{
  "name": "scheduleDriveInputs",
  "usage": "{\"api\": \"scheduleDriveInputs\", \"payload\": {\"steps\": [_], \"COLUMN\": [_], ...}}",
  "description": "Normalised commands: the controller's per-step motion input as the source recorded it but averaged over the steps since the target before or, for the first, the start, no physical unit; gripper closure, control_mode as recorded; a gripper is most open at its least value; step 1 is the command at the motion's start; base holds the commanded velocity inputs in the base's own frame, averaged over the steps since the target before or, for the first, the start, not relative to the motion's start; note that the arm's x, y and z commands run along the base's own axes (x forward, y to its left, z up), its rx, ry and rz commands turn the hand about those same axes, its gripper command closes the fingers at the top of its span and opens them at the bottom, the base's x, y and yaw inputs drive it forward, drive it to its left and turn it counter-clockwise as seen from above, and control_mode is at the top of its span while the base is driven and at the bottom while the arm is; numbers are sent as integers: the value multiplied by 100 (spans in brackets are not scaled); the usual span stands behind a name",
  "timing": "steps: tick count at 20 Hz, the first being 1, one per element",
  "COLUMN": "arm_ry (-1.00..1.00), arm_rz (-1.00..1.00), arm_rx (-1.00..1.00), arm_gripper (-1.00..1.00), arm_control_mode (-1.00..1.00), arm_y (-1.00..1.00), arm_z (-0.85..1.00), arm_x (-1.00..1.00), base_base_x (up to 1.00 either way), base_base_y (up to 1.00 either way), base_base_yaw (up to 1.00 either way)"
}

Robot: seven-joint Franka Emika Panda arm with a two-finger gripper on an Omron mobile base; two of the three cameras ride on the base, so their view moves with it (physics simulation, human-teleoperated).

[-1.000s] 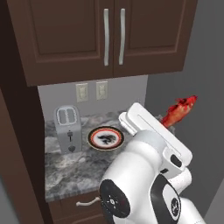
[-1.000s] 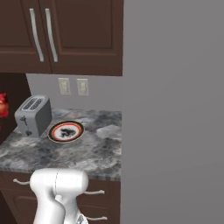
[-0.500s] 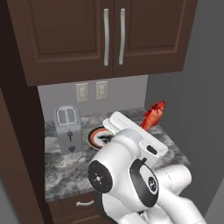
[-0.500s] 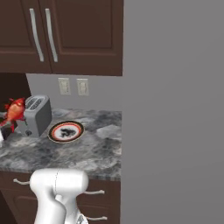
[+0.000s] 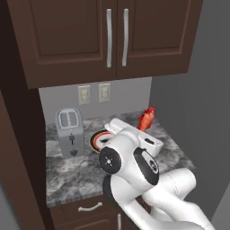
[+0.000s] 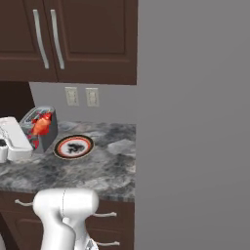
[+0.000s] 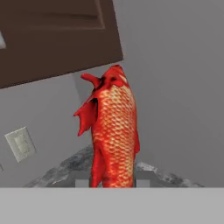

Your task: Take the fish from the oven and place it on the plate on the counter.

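Hand view: gripper clamps the fish upright; plate holds nothing.

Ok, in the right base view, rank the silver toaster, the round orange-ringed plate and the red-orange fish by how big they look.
1. Round orange-ringed plate, widest.
2. Silver toaster, though the fish and hand partly hide it, so its rank against the plate is unsure.
3. Red-orange fish, smallest, held by the gripper.
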Motion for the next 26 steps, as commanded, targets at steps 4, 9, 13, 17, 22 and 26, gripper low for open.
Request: {"api": "scheduleDriveInputs", "payload": {"steps": [4,9,13,17,22,26], "arm_ry": [25,13,13,25,30,24], "arm_rz": [16,17,18,18,18,5], "arm_rx": [-7,-4,-3,-5,-6,-9], "arm_gripper": [100,100,100,100,100,100], "arm_control_mode": [-100,-100,-100,-100,-100,-100], "arm_y": [-10,-3,-1,0,0,20], "arm_z": [-59,-50,-43,-37,-34,-28], "arm_x": [69,45,40,54,49,23], "base_base_x": [0,0,0,0,0,0], "base_base_y": [0,0,0,0,0,0], "base_base_yaw": [0,0,0,0,0,0]}}
